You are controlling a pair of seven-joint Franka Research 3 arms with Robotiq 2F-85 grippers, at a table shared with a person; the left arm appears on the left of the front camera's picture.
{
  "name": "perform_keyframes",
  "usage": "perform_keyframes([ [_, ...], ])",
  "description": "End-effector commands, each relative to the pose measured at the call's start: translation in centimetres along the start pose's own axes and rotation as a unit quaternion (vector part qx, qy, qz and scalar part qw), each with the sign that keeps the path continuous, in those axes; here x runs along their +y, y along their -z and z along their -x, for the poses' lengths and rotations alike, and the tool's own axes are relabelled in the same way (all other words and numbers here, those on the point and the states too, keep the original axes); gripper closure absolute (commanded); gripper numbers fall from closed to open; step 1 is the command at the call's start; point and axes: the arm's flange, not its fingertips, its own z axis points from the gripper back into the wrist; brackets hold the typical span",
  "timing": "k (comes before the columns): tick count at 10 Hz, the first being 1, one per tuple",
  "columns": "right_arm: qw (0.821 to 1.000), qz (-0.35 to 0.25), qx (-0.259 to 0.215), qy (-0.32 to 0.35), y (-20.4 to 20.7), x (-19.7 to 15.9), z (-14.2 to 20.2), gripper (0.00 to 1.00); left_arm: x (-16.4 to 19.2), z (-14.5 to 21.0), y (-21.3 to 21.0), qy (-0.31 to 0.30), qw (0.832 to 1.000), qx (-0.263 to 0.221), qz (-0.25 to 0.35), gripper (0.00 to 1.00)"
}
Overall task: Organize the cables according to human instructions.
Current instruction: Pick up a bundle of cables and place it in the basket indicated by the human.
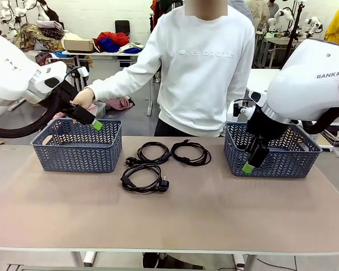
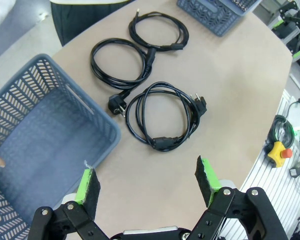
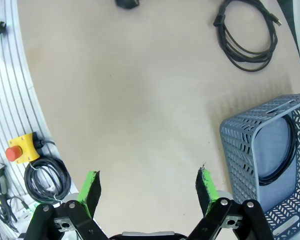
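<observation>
Seemingly awaiting instruction, the left gripper [image 2: 146,177] and right gripper [image 3: 147,182] hung wide, empty, while a hand [image 1: 82,99] reached to the basket [image 1: 73,153] — three cables [image 2: 162,143] lay unsorted on the table [image 1: 214,214].

Three coiled black cables [image 2: 162,143] flat mid-table; fourth cable [image 3: 294,145] inside basket [image 3: 240,150].

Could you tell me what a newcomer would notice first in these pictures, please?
Three coiled thin black power cords lie mid-table: one nearer, one farther left, one farther right. A slate-blue perforated plastic basket stands at each side, left and right, the right one holding a fourth black cord. The person's hand hovers over the left basket beside the open left pincer.
</observation>
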Motion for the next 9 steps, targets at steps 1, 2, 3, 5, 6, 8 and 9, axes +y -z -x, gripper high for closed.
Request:
perform_keyframes([
  [1, 1.0, 0.003, 0.0, 0.001, -0.1, 0.0, -0.2, 0.0, 0.1, 0.2, 0.0, 0.007, 1.0, -0.009, 0.01, 0.0],
  [2, 1.0, 0.003, 0.0, 0.001, -0.1, 0.0, -0.2, 0.0, 0.1, 0.2, 0.0, 0.007, 1.0, -0.009, 0.01, 0.0],
  [3, 1.0, 0.003, 0.0, 0.001, -0.1, 0.0, -0.2, 0.0, 0.1, 0.2, 0.0, 0.007, 1.0, -0.009, 0.01, 0.0],
  [5, 1.0, 0.003, 0.0, 0.001, -0.1, 0.0, -0.2, 0.0, -0.3, -0.8, 0.6, 0.028, 0.999, 0.018, 0.007, 0.0],
  [6, 1.0, 0.003, 0.0, 0.001, -0.1, 0.0, -0.2, 0.0, -0.8, -1.8, 1.5, 0.058, 0.997, 0.045, 0.016, 0.0],
  [8, 1.0, 0.003, 0.0, 0.001, -0.1, 0.0, -0.2, 0.0, -2.5, -3.8, 3.9, 0.134, 0.984, 0.11, 0.037, 0.0],
  [9, 1.0, 0.003, 0.0, 0.001, -0.1, 0.0, -0.2, 0.0, -3.5, -4.6, 5.2, 0.17, 0.975, 0.136, 0.053, 0.0],
])
